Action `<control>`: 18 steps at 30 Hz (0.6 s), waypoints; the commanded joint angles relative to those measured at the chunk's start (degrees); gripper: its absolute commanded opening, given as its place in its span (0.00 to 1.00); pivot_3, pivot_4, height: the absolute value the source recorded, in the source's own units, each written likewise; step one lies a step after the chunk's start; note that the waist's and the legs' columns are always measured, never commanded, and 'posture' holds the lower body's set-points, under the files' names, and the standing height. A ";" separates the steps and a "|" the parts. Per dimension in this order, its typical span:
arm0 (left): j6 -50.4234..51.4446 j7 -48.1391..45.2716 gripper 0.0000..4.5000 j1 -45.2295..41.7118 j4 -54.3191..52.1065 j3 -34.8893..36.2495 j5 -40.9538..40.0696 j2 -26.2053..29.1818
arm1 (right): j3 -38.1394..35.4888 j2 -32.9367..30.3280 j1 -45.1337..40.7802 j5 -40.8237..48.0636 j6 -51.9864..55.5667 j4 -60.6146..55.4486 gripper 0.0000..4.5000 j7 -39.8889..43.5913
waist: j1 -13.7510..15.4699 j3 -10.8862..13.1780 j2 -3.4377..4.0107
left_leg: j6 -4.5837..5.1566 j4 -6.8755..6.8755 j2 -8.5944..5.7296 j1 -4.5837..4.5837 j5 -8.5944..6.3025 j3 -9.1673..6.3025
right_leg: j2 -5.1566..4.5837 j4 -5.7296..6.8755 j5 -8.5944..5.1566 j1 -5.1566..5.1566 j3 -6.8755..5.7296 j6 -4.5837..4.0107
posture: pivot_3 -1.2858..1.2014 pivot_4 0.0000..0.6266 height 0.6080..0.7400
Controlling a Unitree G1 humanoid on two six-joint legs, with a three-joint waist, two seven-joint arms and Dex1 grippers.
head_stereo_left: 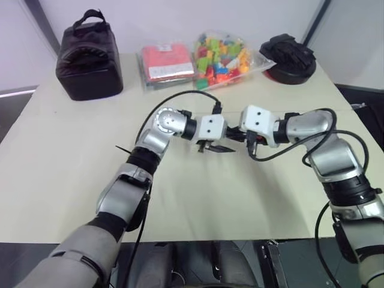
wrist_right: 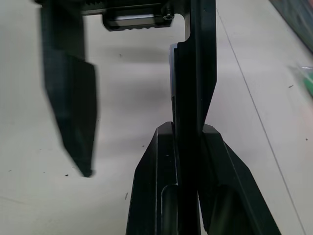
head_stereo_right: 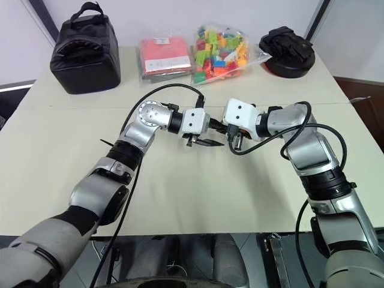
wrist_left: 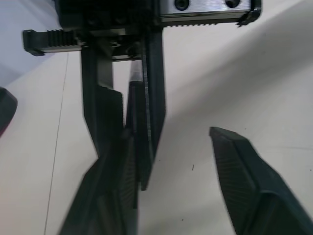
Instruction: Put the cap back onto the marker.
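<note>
Both grippers meet tip to tip above the middle of the pale table (head_stereo_left: 66, 180). My right gripper (wrist_right: 187, 128) is shut on the marker (wrist_right: 186, 161), a slim black stick that runs up between its two fingers. In the left wrist view the marker (wrist_left: 136, 122) shows clamped between those fingers. My left gripper (head_stereo_left: 217, 146) stands open around the marker's far end, one finger close beside it and the other (wrist_left: 244, 181) well apart. The cap is hidden among the black fingers.
Along the table's far edge stand a black bag (head_stereo_left: 89, 57), a red packet (head_stereo_left: 165, 63), a clear bag of coloured bricks (head_stereo_left: 222, 57) and a black object on a round base (head_stereo_left: 289, 57). Black cables loop over both wrists.
</note>
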 commanded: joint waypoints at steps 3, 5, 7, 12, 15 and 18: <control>-0.44 0.79 0.50 -1.35 -1.46 -2.71 -0.43 -1.26 | -2.17 -0.65 -0.57 1.45 -1.18 -3.59 0.00 -0.97 | 0.09 0.00 0.00 | 0.00 0.01 -0.01 0.00 0.00 0.01 | -0.02 0.00 0.00 0.00 0.00 0.00 | 0.52 0.24 1.00; -0.16 3.05 0.50 -2.11 0.03 -2.16 0.39 -0.29 | -2.53 -1.46 0.62 1.63 -0.86 -4.09 0.00 -0.66 | 0.31 0.00 0.00 | 0.00 0.01 -0.01 0.00 0.00 0.00 | -0.02 0.00 0.00 0.00 0.00 0.00 | 0.52 0.24 1.00; -0.12 5.01 0.50 -2.55 1.36 -1.65 0.72 1.51 | -3.13 -2.55 2.19 1.88 -0.53 -4.76 0.00 -0.59 | 0.34 0.00 0.00 | 0.00 0.02 -0.01 -0.01 0.00 -0.01 | -0.04 -0.01 0.00 0.02 0.00 0.00 | 0.52 0.24 1.00; 0.74 10.13 0.50 -2.06 3.07 0.22 -0.18 6.04 | -5.45 -4.98 6.48 2.82 0.75 -6.58 0.00 -1.47 | -0.29 0.00 0.00 | 0.02 0.02 0.00 0.00 -0.01 0.00 | 0.00 0.00 0.00 0.01 0.01 0.01 | 0.52 0.24 1.00; 1.69 11.56 0.50 -0.52 2.16 1.36 -1.69 8.51 | -7.14 -6.73 9.82 3.49 1.55 -7.83 0.00 -2.14 | -0.12 0.00 0.01 | 0.02 -0.01 0.04 0.01 -0.01 -0.01 | 0.06 0.01 0.00 -0.02 0.02 0.00 | 0.52 0.24 1.00; 3.48 11.31 0.50 1.92 -0.70 2.46 -3.30 10.73 | -8.78 -7.82 12.25 3.77 2.05 -8.18 0.00 -3.16 | 0.21 0.00 0.01 | 0.02 0.03 0.03 0.01 -0.01 0.00 | -0.03 0.01 0.00 0.01 0.02 0.01 | 0.52 0.24 1.00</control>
